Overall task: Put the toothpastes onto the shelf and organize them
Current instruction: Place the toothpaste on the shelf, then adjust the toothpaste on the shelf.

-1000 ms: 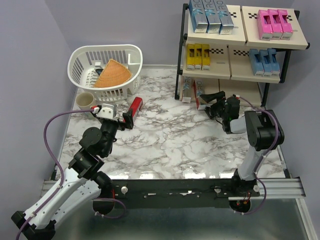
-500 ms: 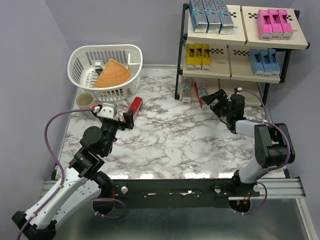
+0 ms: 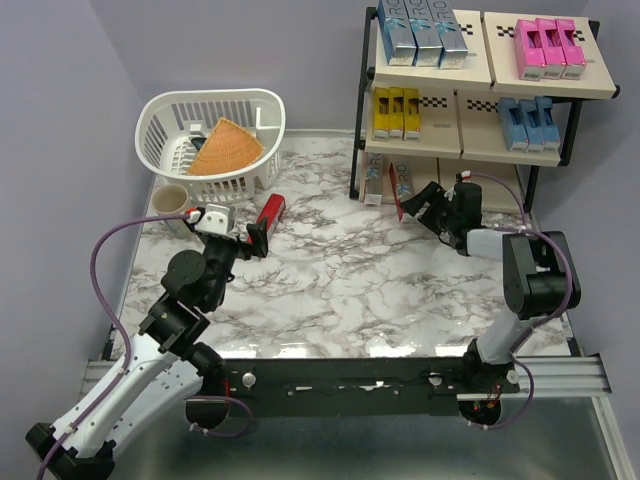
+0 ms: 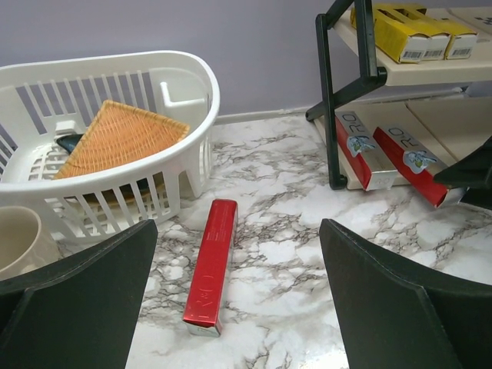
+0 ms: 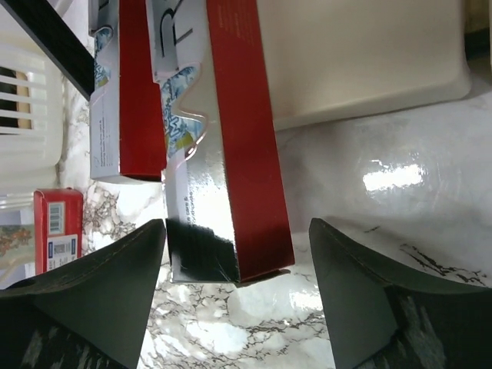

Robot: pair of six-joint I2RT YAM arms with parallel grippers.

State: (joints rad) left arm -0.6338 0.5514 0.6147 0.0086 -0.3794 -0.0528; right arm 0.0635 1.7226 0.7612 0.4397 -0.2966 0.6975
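Nearest us, the left gripper (image 4: 238,227) hangs with its fingers spread wide and nothing between them. It is aimed at the loose carton (image 4: 211,269), which lies flat on the table (image 3: 330,290) just beside the basket (image 4: 115,192).

Farther on, the right gripper (image 5: 237,231) straddles the end carton (image 5: 242,138). That carton lies partly on the bottom tier of the shelf (image 3: 480,135), its near end sticking out past the panel edge over the marble. The fingers stand well apart and a sliver of gap shows on one side, so we judge it not clamped.

The risk, as we see it, is a lopsided squeeze or nudge. It could swing that carton against its neighbour (image 5: 131,92) or drag it off the tier. On the left, a finger coming down close to the basket could catch its wall.

The right wrist view shows the gap best, and the overhang shows in the top view and the left wrist view too. The top view alone shows all the filled upper tiers. The left wrist view gives the plainest look at how near the loose carton lies to the basket.
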